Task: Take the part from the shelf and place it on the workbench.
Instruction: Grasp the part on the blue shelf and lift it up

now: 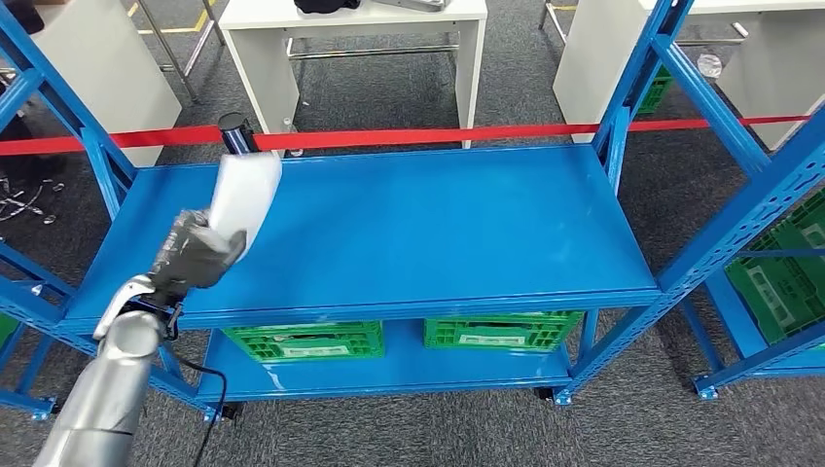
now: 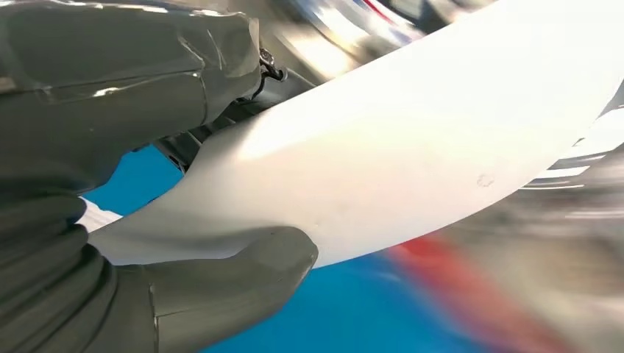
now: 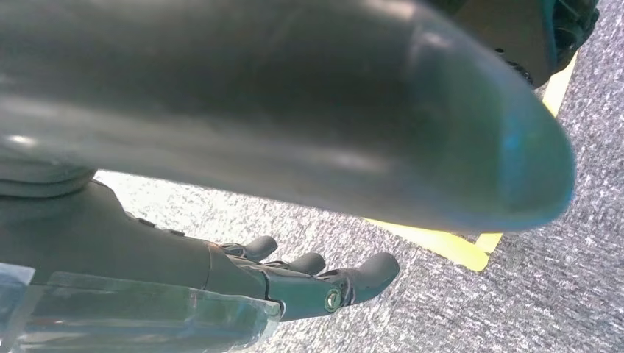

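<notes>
1. Part (image 1: 243, 195), a white curved sheet, is clamped in our left hand (image 1: 199, 255) above the left end of the blue shelf (image 1: 418, 233).
2. Right hand (image 3: 309, 283) hangs empty, fingers apart, over carpet.
3. We judge the carry is in hand; next comes the turn to the bench.
4. Blur hides the part's far edge.

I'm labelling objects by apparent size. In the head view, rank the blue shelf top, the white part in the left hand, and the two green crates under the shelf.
1. Blue shelf top, largest by far.
2. Two green crates, alike; partly hidden, so unranked against each other.
3. White part, held by the left hand, looks smallest, though nearer the camera.
</notes>
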Controlling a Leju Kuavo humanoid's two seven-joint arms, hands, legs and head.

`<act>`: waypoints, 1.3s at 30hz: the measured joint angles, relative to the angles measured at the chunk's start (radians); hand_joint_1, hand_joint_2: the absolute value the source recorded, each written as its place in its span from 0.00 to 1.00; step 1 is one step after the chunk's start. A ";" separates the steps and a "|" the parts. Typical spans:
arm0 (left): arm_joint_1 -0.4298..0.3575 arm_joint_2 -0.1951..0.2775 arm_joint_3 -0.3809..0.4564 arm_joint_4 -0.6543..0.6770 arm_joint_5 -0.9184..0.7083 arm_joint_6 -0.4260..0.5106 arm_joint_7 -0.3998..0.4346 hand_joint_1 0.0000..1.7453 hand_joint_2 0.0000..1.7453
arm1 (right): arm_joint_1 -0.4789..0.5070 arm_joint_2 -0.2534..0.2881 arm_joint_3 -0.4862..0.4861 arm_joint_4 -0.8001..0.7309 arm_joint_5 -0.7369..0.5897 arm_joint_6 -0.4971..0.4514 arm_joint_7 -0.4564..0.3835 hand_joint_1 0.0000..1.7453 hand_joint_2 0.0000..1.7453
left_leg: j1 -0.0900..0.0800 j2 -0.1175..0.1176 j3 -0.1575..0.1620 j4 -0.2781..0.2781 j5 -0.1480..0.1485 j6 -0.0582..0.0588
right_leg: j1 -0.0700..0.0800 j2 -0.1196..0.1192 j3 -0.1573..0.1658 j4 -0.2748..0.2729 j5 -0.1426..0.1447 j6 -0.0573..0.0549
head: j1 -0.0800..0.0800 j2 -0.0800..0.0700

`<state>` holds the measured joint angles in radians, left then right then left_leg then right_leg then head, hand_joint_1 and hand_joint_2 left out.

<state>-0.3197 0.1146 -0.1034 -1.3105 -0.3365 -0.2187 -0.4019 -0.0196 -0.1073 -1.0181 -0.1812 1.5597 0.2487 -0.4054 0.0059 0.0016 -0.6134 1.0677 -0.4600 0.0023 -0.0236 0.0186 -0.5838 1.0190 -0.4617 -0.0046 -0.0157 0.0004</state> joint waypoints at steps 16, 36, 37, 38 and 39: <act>0.064 -0.123 -0.307 -0.565 0.919 -0.472 -0.094 0.99 1.00 | -0.014 0.003 0.045 -0.001 -0.002 0.004 0.037 0.00 0.00 | -0.016 -0.003 0.017 -0.059 0.032 0.034 | -0.002 -0.013 0.005 0.033 -0.033 0.045 | 0.002 0.000; 0.029 -0.093 -0.490 -0.548 0.763 -0.427 -0.091 0.99 1.00 | -0.001 0.014 0.047 -0.023 -0.023 0.035 0.073 0.00 0.00 | -0.020 -0.001 0.109 -0.091 -0.033 0.041 | 0.000 -0.016 -0.073 -0.020 0.095 0.029 | -0.008 0.000; 0.025 -0.090 -0.500 -0.547 0.760 -0.418 -0.088 0.99 1.00 | 0.001 0.015 0.047 -0.026 -0.024 0.041 0.073 0.00 0.00 | -0.017 0.000 0.103 -0.103 -0.014 0.048 | 0.001 -0.016 -0.082 -0.005 0.074 0.026 | -0.007 0.000; 0.021 -0.087 -0.510 -0.545 0.758 -0.410 -0.086 0.99 1.00 | 0.003 0.015 0.046 -0.029 -0.024 0.048 0.072 0.00 0.00 | -0.015 0.001 0.095 -0.112 0.005 0.051 | 0.002 -0.017 -0.095 0.031 0.037 0.019 | -0.005 0.000; 0.018 -0.083 -0.520 -0.543 0.756 -0.402 -0.083 0.99 1.00 | 0.004 0.015 0.046 -0.032 -0.024 0.053 0.071 0.00 0.00 | -0.016 0.001 0.082 -0.115 0.020 0.053 | 0.001 -0.017 -0.113 0.087 -0.011 0.012 | -0.004 0.000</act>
<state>-0.3017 0.0313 -0.6236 -1.8535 0.4194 -0.6209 -0.4853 -0.0155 -0.0925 -0.9718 -0.2133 1.5355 0.3015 -0.3345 -0.0098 0.0028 -0.5319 0.9530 -0.4403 0.0554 -0.0222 0.0019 -0.6967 1.1056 -0.4729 0.0076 -0.0198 0.0004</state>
